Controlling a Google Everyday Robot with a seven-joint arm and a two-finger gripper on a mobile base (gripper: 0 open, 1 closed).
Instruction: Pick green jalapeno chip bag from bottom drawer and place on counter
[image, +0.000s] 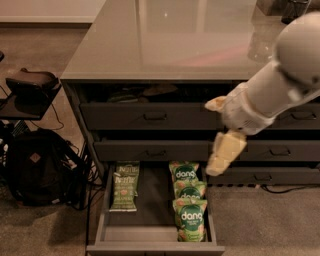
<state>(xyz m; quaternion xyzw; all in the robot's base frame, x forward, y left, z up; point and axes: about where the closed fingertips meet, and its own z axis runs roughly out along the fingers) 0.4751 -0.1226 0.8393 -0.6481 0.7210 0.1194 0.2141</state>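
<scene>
The bottom drawer (152, 234) is pulled open at the lower middle. On its left side lie the pale-green jalapeno chip bags (124, 190), one partly under the other. On its right side sit three puffier green "dang" bags (189, 206) in a row. The gripper (223, 154) hangs on the white arm (280, 85), which comes in from the upper right. It is in front of the middle drawer fronts, above the right side of the open drawer, and holds nothing. The glossy grey counter (170, 42) spans the top.
Two shallower grey drawers (150, 117) with bar handles sit above the open one; the top one is ajar with items inside. A black backpack (35, 167) and cables lie on the floor at left, below a dark stand (27, 90). A black object (262, 40) stands on the counter's right.
</scene>
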